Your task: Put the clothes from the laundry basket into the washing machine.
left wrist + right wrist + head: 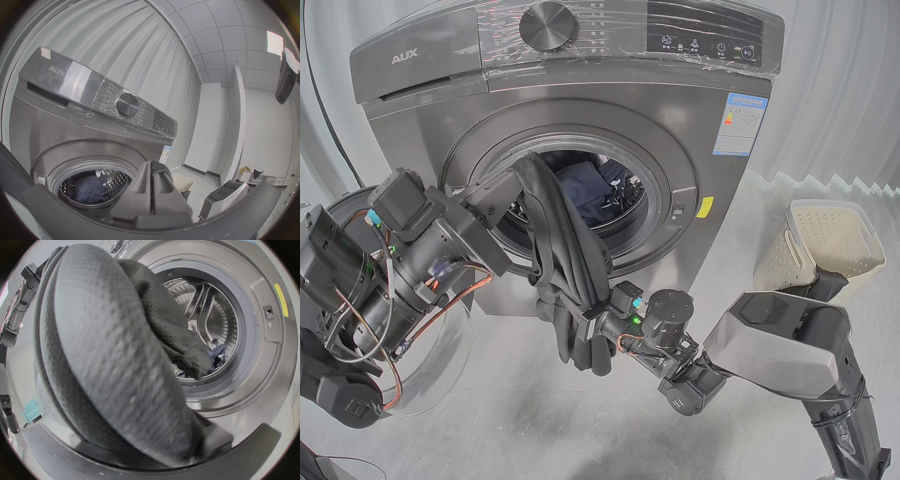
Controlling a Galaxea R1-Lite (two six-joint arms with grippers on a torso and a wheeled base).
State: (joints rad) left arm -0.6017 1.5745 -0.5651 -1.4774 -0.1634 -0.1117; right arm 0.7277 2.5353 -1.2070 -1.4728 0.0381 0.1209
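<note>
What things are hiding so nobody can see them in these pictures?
Basket bottom: head view, the right arm covers it, so any clothes left there are hidden.
Drum: right wrist view, the garment blocks much of it.
Door: head view, mostly behind the left arm.
Blue clothes: head view, partly behind the garment; how many pieces is unclear.

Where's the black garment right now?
In the head view, the black garment hangs before the open washing machine, top held by the left gripper, lower folds at the right gripper.
</note>
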